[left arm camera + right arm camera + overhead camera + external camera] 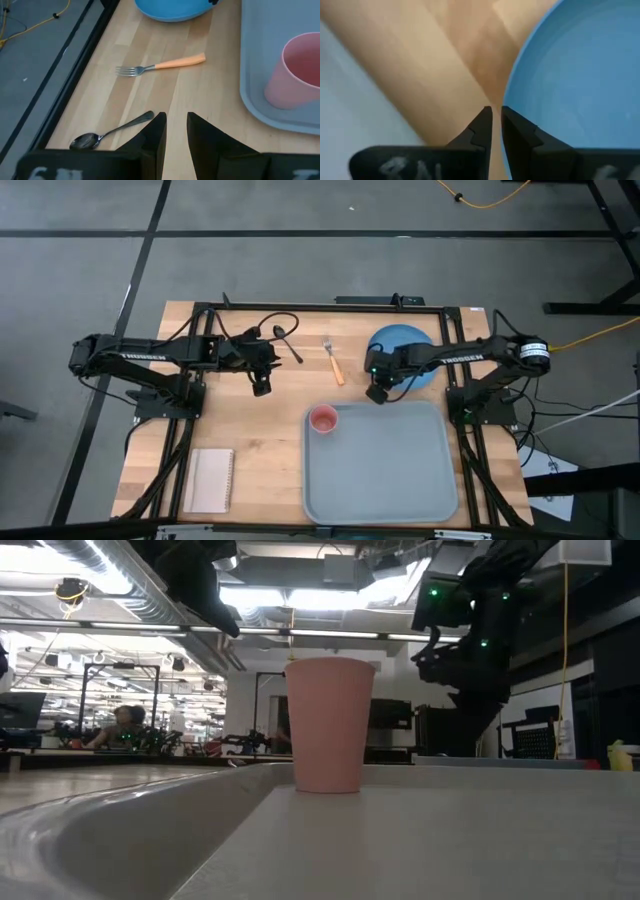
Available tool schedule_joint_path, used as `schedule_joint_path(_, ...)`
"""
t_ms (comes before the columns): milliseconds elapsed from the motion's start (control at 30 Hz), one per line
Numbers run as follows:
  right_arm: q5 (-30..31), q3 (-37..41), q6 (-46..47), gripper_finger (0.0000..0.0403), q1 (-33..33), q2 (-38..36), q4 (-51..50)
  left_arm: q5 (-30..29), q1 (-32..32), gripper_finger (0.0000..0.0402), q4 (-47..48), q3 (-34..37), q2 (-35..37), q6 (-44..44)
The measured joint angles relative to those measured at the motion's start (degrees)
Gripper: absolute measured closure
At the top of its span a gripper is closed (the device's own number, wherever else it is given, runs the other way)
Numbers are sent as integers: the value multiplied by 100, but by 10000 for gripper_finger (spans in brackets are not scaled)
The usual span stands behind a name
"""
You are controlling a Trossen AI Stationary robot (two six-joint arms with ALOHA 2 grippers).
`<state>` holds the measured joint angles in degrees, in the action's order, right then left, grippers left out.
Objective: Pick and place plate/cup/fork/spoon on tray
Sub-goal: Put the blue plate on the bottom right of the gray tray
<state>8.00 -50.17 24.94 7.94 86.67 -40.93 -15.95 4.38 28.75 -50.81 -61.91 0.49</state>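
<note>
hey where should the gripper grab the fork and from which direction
Probably the orange handle of the fork, near its middle, coming straight down. It lies flat on the bare table with open wood on both long sides, so fingers can straddle the handle across its width. The right gripper looks closer than the left gripper.

Setting: robotics lab or open industrial workspace. Evidence: wooden worktop [270, 440] sitting on a grey floor marked with dark tape lines; yellow cable [500, 200] trailing across the floor; exposed ceiling ducts [110, 585] and strip lights hanging overhead; distant workstations with a person [125, 725] sitting at one.
</note>
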Motion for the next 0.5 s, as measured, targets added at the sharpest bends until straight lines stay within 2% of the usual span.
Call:
schedule_joint_path(133,50,0,-394,357,-284,0,-271,-1,0,333,2,0,0,-3)
schedule_joint_path(300,-503,2,-1360,357,-465,-2,-757,10,0,333,2,0,0,-35)
schedule_joint_path(500,-786,2,-1086,357,-605,-3,-714,29,0,333,4,0,0,-31)
